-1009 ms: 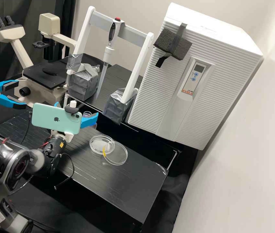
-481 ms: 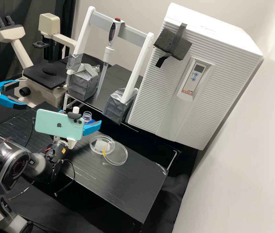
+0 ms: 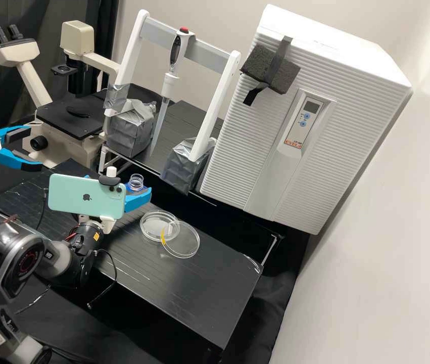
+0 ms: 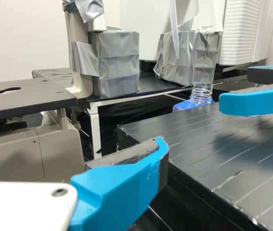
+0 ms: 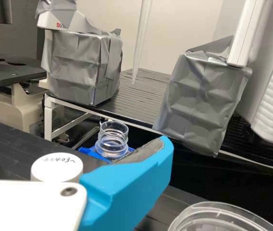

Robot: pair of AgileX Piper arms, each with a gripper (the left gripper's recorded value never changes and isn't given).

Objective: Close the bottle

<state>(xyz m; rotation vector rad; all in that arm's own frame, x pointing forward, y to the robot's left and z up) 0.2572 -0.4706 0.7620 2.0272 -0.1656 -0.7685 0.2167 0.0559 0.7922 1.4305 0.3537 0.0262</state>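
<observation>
A small clear bottle (image 3: 135,180) stands open at the back edge of the black bench (image 3: 199,288); its mouth (image 5: 113,134) has no cap on it. My right gripper (image 3: 124,184) hangs just left of it, shut on a white cap (image 5: 57,167) with handwriting on top. In the high view the cap (image 3: 111,172) is beside the bottle's mouth, not over it. One blue finger (image 5: 127,187) reaches alongside the bottle's base. My left gripper (image 3: 33,146) stays far left by the microscope, open, with nothing between its fingers (image 4: 122,192). The left wrist view catches the bottle (image 4: 201,91) across the bench.
A teal phone (image 3: 86,194) is clamped on the right arm. Two clear petri dishes (image 3: 169,232) lie mid-bench. Behind the bottle, a raised shelf carries a pipette stand (image 3: 174,60) with taped grey weights (image 3: 129,126). A microscope (image 3: 63,121) stands back left and a white ribbed machine (image 3: 305,116) at the right.
My right gripper has dropped lower with the cap, swung slightly right, then came back left. The bottle's mouth is now in plain sight. The left arm has kept still.
</observation>
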